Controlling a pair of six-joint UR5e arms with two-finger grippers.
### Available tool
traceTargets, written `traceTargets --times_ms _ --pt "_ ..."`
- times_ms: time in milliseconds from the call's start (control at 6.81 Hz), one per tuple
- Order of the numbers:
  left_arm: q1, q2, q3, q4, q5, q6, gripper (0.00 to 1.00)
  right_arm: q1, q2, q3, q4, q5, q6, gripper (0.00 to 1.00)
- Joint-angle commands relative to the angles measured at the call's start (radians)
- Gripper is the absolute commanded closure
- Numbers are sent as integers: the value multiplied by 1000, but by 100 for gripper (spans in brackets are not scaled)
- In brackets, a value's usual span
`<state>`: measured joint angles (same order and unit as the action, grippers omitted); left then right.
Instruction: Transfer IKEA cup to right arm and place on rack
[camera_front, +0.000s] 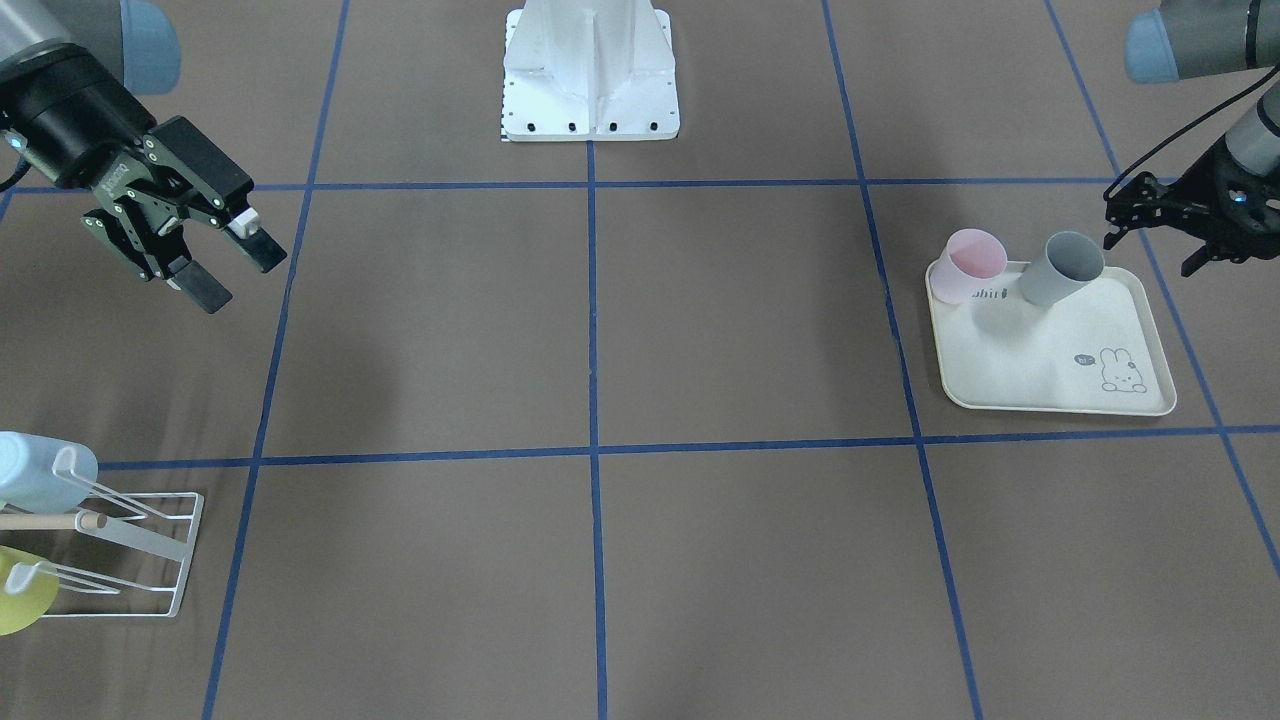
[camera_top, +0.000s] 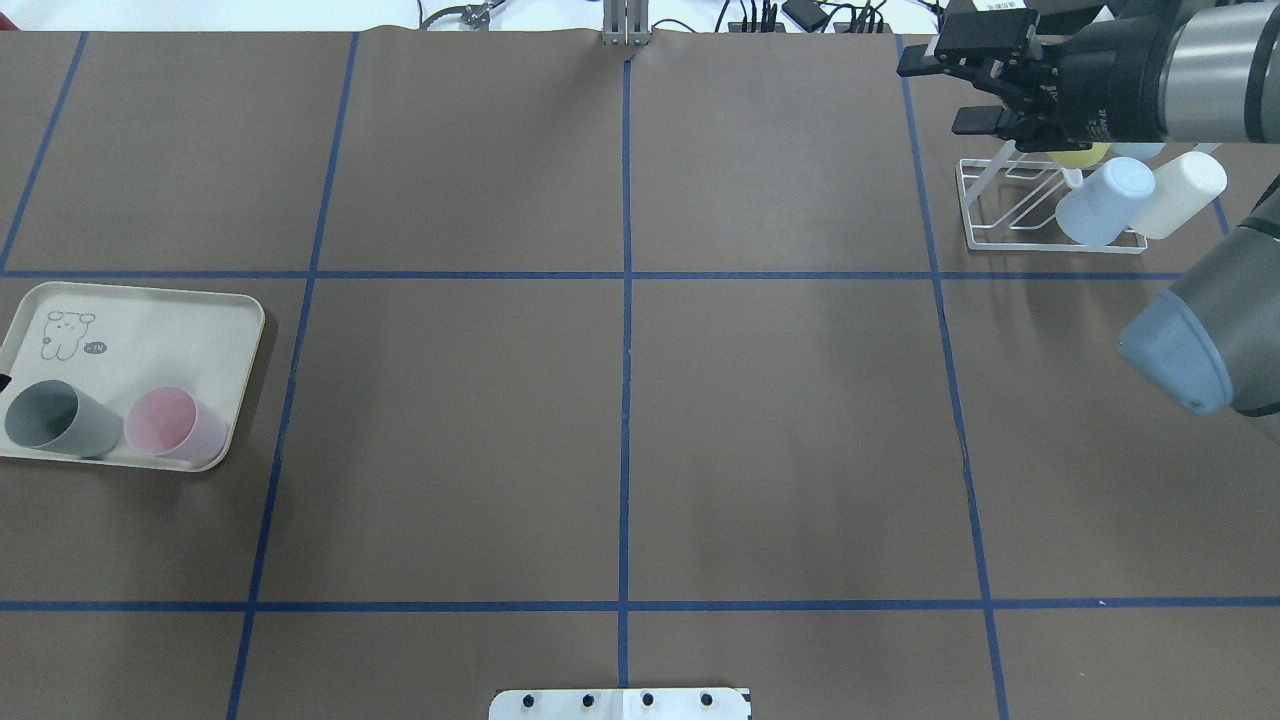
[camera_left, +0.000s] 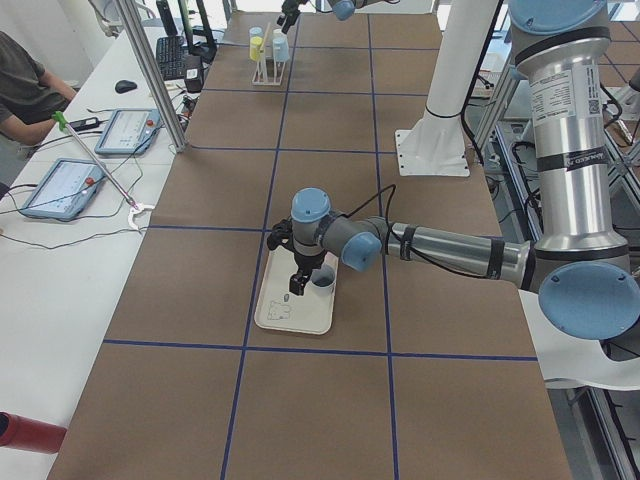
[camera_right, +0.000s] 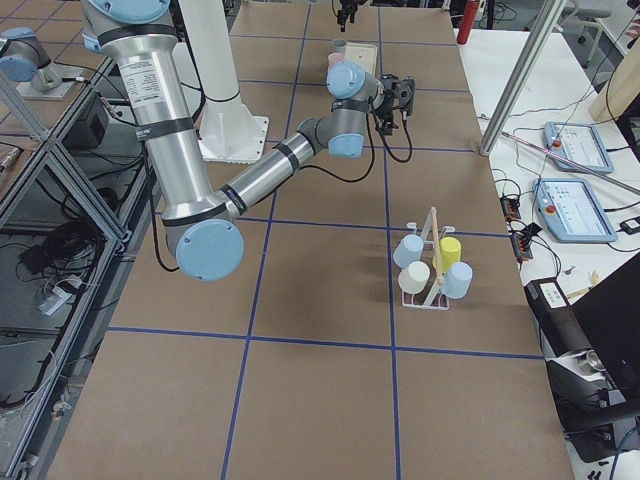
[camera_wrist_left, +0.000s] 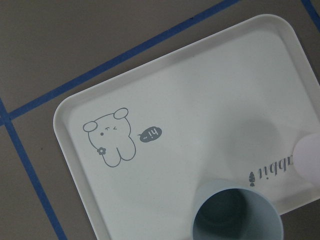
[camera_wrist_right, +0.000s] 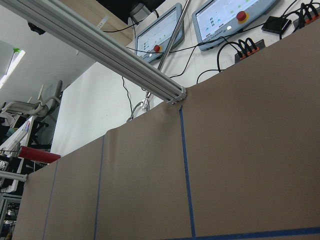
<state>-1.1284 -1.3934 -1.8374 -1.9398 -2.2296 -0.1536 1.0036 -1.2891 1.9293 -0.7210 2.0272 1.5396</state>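
A grey cup (camera_front: 1065, 268) and a pink cup (camera_front: 970, 265) stand upright at the robot-side end of a cream rabbit-print tray (camera_front: 1040, 360). My left gripper (camera_front: 1150, 254) is open and empty. It hovers just beside and above the grey cup. The left wrist view looks down on the grey cup (camera_wrist_left: 237, 215) and the tray (camera_wrist_left: 200, 90), with no fingers in it. The white wire rack (camera_top: 1000, 205) with its wooden rod holds two light blue (camera_top: 1100, 200), a white (camera_top: 1185, 195) and a yellow cup. My right gripper (camera_top: 940, 95) is open and empty, raised near the rack.
The robot's white base (camera_front: 590, 80) stands at the middle of the robot-side edge. Blue tape lines cross the brown table. Tablets and cables lie beyond the far table edge (camera_wrist_right: 220, 20). The right arm's elbow (camera_top: 1190, 350) hangs over the table's right side.
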Motion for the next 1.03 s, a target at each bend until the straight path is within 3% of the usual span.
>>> traceTargets --times_ms 0,588,881 --pt "50 -3 18 1 1 -7 0 -3 1 -1 0 -1 1 0" --pt "82 -19 63 -5 -1 -15 1 -3 1 2 0 -1 1 0" --pt "82 -19 63 -5 -1 -15 25 -3 1 2 0 -1 1 0"
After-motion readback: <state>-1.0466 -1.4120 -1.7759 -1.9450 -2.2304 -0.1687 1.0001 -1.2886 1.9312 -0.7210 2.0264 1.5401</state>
